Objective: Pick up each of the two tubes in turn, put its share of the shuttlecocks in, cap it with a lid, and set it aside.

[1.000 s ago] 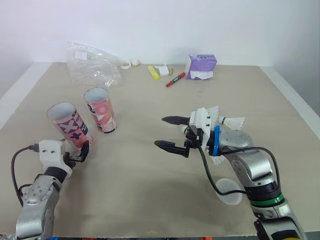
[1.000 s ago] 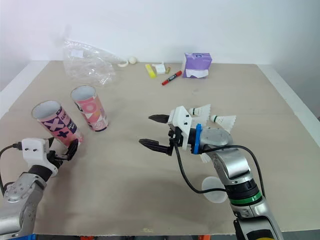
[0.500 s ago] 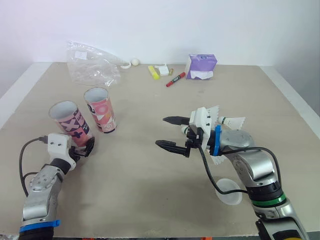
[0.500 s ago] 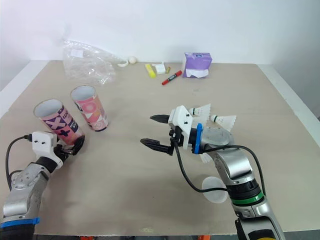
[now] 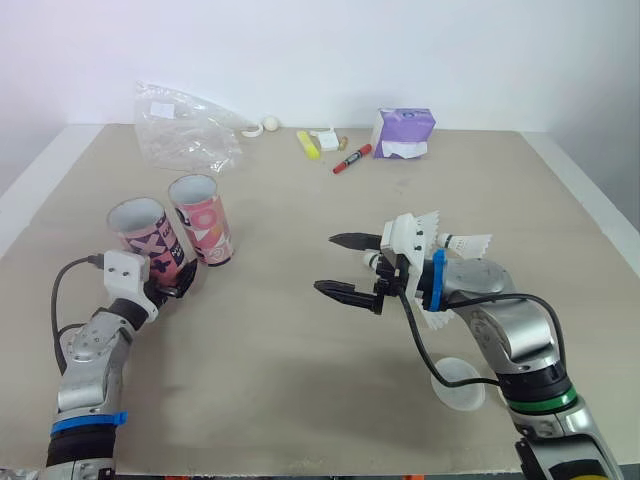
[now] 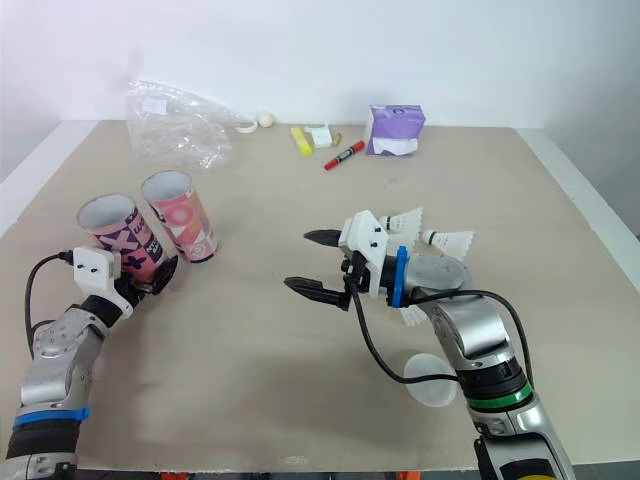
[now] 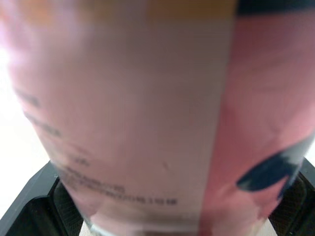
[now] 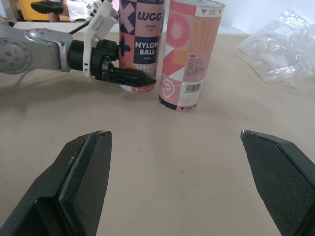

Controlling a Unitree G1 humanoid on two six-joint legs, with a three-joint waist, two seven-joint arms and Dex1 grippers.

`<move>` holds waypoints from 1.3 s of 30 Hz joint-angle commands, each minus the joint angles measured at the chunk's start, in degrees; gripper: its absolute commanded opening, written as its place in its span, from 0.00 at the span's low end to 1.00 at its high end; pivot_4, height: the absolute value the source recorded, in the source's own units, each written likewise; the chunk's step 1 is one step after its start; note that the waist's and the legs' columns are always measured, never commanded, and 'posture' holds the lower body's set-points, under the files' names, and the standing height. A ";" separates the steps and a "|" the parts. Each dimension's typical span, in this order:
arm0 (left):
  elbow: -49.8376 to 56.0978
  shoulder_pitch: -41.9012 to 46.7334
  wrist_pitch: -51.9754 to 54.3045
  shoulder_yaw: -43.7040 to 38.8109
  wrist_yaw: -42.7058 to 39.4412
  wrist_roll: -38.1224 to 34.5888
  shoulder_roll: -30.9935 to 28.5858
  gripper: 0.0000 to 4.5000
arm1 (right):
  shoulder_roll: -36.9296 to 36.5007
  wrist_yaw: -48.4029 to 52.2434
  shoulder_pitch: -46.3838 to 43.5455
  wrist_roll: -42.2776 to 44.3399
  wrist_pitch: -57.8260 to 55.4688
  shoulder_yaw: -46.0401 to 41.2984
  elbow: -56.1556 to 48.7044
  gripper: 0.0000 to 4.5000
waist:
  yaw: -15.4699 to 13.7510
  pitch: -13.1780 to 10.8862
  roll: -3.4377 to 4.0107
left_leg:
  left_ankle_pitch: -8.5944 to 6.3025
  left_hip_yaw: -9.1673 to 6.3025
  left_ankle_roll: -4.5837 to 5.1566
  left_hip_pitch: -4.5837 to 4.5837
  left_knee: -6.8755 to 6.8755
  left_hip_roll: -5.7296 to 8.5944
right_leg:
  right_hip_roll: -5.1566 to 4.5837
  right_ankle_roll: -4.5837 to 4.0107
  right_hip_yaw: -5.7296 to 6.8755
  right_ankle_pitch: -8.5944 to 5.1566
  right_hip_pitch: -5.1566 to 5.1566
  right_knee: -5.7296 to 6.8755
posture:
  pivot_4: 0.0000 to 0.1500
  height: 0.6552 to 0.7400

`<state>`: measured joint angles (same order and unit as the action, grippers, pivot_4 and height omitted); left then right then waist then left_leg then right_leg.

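Tube [image 5: 148, 235], glossy printed cylinder, between jaws of left tool [image 5: 172, 283], right tool [image 5: 326, 262] spread

On my table [image 5: 300, 400] I count two tubes [image 5: 150, 243] [image 5: 203, 225], at least four shuttlecocks [image 5: 423, 222] [image 5: 468, 243] [image 5: 437, 318], one lid [image 5: 458, 383], one plastic bag [image 5: 185, 135], one red marker [image 5: 351, 159], one yellow highlighter [image 5: 307, 145] and one purple pack [image 5: 403, 132].

Smooth printed cardboard tubes [image 8: 193, 54], matt beige tabletop [image 5: 300, 380], crinkled clear plastic bag [image 5: 185, 130], translucent plastic lid [image 5: 460, 383]
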<state>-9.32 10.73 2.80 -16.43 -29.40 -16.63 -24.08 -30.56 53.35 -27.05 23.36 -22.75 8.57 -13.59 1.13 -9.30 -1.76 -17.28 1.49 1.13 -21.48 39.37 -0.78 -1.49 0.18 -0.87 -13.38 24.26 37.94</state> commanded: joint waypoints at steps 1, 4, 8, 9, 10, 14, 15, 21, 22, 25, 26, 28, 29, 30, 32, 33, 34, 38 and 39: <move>-0.21 0.85 -1.20 -0.60 -0.86 -0.95 -0.63 0.81 | -0.80 -0.08 -0.55 0.67 0.03 -1.85 -3.14 1.00 | 0.00 0.00 0.00 | 0.00 0.00 0.00 0.00 0.00 0.00 | 0.00 0.00 0.00 0.00 0.00 0.00 | 1.00 1.00; -0.35 0.87 -1.04 -0.95 -0.32 -1.50 -0.05 0.58 | -1.03 -0.28 -0.42 0.78 -0.22 -2.06 -3.45 1.00 | -0.01 0.00 0.00 | 0.00 -0.01 0.00 0.00 0.00 0.00 | 0.00 0.00 0.01 0.00 0.00 0.00 | 1.00 1.00; 0.01 0.30 -1.34 -0.59 0.42 -1.01 -0.23 0.53 | -1.21 -0.47 -0.04 1.09 -0.56 -2.33 -4.01 1.00 | 0.00 0.00 0.00 | 0.00 -0.02 -0.01 0.00 0.01 0.00 | -0.01 0.01 0.01 0.03 0.00 0.00 | 1.00 1.00; 0.14 0.11 -1.44 -0.51 0.47 -0.92 -0.29 0.53 | -1.23 -0.49 0.09 1.18 -0.65 -2.37 -4.14 1.00 | 0.00 0.00 0.00 | 0.01 -0.02 -0.01 0.00 0.01 0.00 | -0.01 0.01 0.01 0.03 0.00 0.00 | 1.00 1.00; 0.22 -0.03 -1.48 -0.45 0.50 -0.84 -0.37 0.53 | -1.24 -0.48 0.19 1.24 -0.71 -2.39 -4.24 1.00 | -0.01 0.00 0.00 | 0.01 -0.02 -0.01 0.00 0.01 0.00 | -0.01 0.00 0.01 0.04 0.00 0.00 | 1.00 1.00; 0.54 -0.59 -1.67 -0.56 0.73 -0.66 -0.64 0.53 | -1.06 -0.56 0.52 1.47 -0.94 -2.48 -4.56 1.00 | 0.02 0.00 0.00 | 0.01 -0.02 -0.02 0.00 0.00 0.00 | -0.01 0.00 0.01 0.04 0.00 0.00 | 1.00 1.00; 0.85 -0.89 -1.67 -0.65 0.72 -0.70 -0.75 0.53 | -1.03 -0.59 0.64 1.59 -1.00 -2.53 -4.72 1.00 | 0.03 0.00 0.00 | 0.01 -0.02 -0.01 0.00 0.00 0.00 | -0.01 0.00 0.01 0.04 0.00 0.00 | 1.00 1.00; 7.30 -6.67 -0.35 -2.71 -0.72 -2.52 -3.11 0.53 | -0.67 -1.17 1.62 2.44 -1.07 -2.63 -5.83 1.00 | 0.20 0.00 0.00 | -0.01 0.00 -0.04 0.00 -0.07 0.00 | -0.01 -0.01 -0.02 0.02 0.05 0.00 | 1.00 1.00; 8.11 -7.42 -0.09 -2.85 -1.00 -2.86 -3.52 0.53 | -0.68 -1.28 1.79 2.59 -1.08 -2.67 -6.02 1.00 | 0.18 0.00 0.00 | -0.01 -0.01 -0.04 0.00 -0.09 0.00 | -0.01 -0.02 -0.02 0.02 0.07 0.00 | 1.00 1.00; 11.92 -10.42 0.34 -2.63 -3.42 -3.05 -5.73 0.53 | -0.60 -1.87 2.95 3.60 -1.42 -3.19 -7.43 1.00 | 0.09 0.00 0.00 | -0.01 -0.01 -0.05 -0.01 -0.08 -0.01 | -0.02 -0.02 0.00 0.02 0.07 0.00 | 1.00 1.00; 12.99 -11.10 0.57 -2.55 -4.01 -3.28 -6.31 0.53 | -0.60 -2.06 3.33 3.93 -1.56 -3.33 -7.93 1.00 | 0.07 -0.01 0.02 | -0.01 -0.02 -0.05 -0.01 -0.09 -0.01 | -0.04 -0.02 0.00 0.02 0.07 0.00 | 1.00 1.00; 16.30 -12.80 0.38 -1.09 -6.83 -2.78 -8.49 0.53 | -0.84 -2.24 5.10 4.40 -1.65 -3.67 -9.71 1.00 | 0.06 -0.01 0.00 | -0.01 -0.01 -0.04 -0.02 -0.08 0.00 | -0.06 -0.03 0.00 0.02 0.06 0.00 | 1.00 1.00; 17.42 -13.30 0.42 -0.63 -7.77 -2.68 -9.16 0.53 | -0.93 -2.29 5.70 4.51 -1.68 -3.80 -10.31 1.00 | 0.02 -0.01 0.00 | -0.01 -0.02 -0.04 -0.03 -0.07 0.00 | -0.07 -0.02 0.01 0.01 0.06 -0.01 | 1.00 1.00; 18.85 -13.73 0.35 0.27 -9.26 -2.32 -10.23 0.53 | -1.16 -2.24 6.63 4.79 -1.67 -4.10 -11.16 1.00 | -0.06 -0.01 0.00 | -0.01 -0.01 -0.05 -0.03 -0.08 0.00 | -0.08 -0.03 0.01 0.01 0.06 -0.01 | 1.00 1.00; 20.68 -14.24 -0.24 2.00 -11.82 -1.46 -12.15 0.53 | -1.62 -2.11 8.05 5.31 -1.62 -4.67 -12.51 1.00 | -0.12 -0.01 0.01 | -0.01 -0.03 -0.05 -0.05 -0.08 0.00 | -0.10 -0.04 0.05 0.01 0.06 -0.02 | 1.00 1.00; 21.77 -14.24 -0.36 3.12 -13.32 -1.15 -13.24 0.53 | -2.01 -2.01 8.89 5.56 -1.54 -5.07 -13.27 1.00 | -0.07 -0.01 0.02 | -0.01 -0.02 -0.05 -0.05 -0.08 0.00 | -0.10 -0.04 0.04 0.01 0.06 -0.02 | 1.00 1.00; 22.57 -13.93 -0.33 4.26 -14.66 -0.74 -14.28 0.53 | -2.45 -1.84 9.56 5.69 -1.42 -5.36 -13.86 1.00 | -0.05 -0.01 0.02 | -0.01 -0.02 -0.05 -0.04 -0.08 0.00 | -0.10 -0.04 0.04 0.01 0.06 -0.02 | 1.00 1.00; 25.07 -8.81 1.33 11.72 -21.08 1.35 -18.59 0.53 | -4.47 -1.45 12.28 6.45 -1.49 -7.10 -15.73 1.00 | -0.17 -0.03 0.04 | -0.01 -0.02 -0.05 -0.05 -0.08 0.00 | -0.09 -0.06 0.09 -0.01 0.06 -0.02 | 1.00 1.00; 25.30 -7.48 1.78 13.25 -22.30 1.70 -19.31 0.53 | -4.82 -1.54 12.77 6.64 -1.56 -7.48 -16.05 1.00 | -0.30 -0.03 0.04 | -0.01 -0.02 -0.04 -0.05 -0.07 0.00 | -0.09 -0.06 0.12 -0.01 0.06 -0.02 | 1.00 1.00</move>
<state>13.10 1.92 4.48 -4.43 -49.72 -15.50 -42.49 -35.05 51.60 -14.25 28.54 -24.72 3.01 -26.80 0.83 -9.33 -1.71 -17.29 1.47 1.09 -21.54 39.29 -0.79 -1.57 0.12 -0.72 -13.40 24.30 37.92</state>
